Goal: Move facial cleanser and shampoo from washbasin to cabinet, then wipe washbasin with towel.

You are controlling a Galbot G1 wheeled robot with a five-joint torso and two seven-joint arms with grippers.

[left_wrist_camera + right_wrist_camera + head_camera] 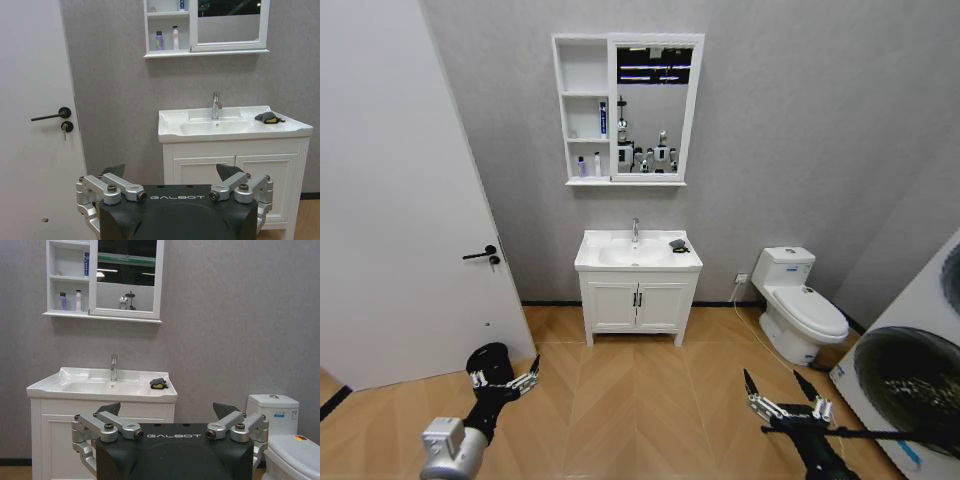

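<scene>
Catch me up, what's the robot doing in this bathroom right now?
Nothing is being handled. The left gripper and right gripper hang open and empty, high over the wood floor, well short of the white ceramic washbasin. The small dark grey towel lies on its right rim. Two small bottles already stand in the white wall cabinet.

Both grippers black w/ matte housings. Left tool (171, 176) and right tool (167, 412) alike — silver metal linkages, dark screw heads, black pointed tips, white "GALBOT" lettering on housing. Left arm ends in silver-grey cylindrical joint — seen in head view.
</scene>
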